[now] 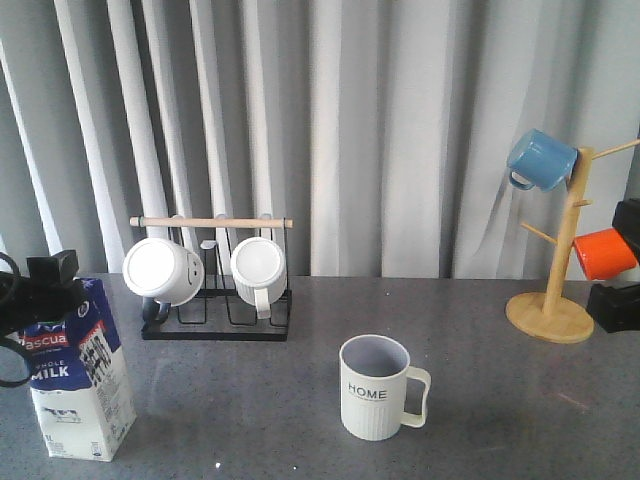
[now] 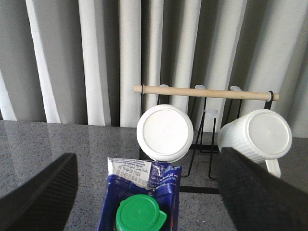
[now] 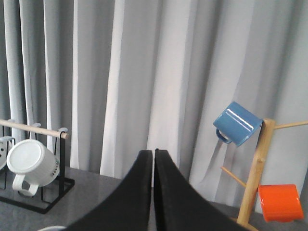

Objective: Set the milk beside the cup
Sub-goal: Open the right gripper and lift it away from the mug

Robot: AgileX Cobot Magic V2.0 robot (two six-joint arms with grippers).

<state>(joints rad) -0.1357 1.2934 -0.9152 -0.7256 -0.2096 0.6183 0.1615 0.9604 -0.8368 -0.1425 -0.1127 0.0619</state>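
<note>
the left gripper (image 2: pixel 144 192) hangs with its two broad, matte black textured fingers (image 2: pixel 41 192) spread wide apart, released, one on each side of the tall blue-and-white gable-top milk carton (image 1: pixel 82 375), touching neither face in the wrist view. right between and below those fingers sits the carton's round green plastic cap (image 2: pixel 138 213), with the folded paper ridge just beyond it. in the front view the carton stands upright on the speckled grey stone-look table (image 1: pixel 480 330), under the dark gripper body at the left edge. well off to the gripper's right stands the cream-white ribbed cup (image 1: pixel 377 388), cylindrical, black "home" lettering on its fluted wall, greyish inside, big looped handle turned away from the carton. beyond the left gripper is a black wire rack with a round wooden rod (image 1: pixel 214 270), carrying a smooth glossy white mug (image 1: pixel 163 271) and a ribbed white mug (image 1: pixel 259 270), flat bases toward us. the right gripper (image 3: pixel 153 192) has its two smooth black tapered fingers pressed together, clenched on nothing. ahead of it and to its right stands a pale wooden mug tree (image 1: pixel 556 275) on a round disc base, with a glossy blue mug (image 1: pixel 541 160) tilted on top and an orange mug (image 1: pixel 604 253) lower down. pleated grey-white curtains (image 1: pixel 380 120) hang behind everything.
</note>
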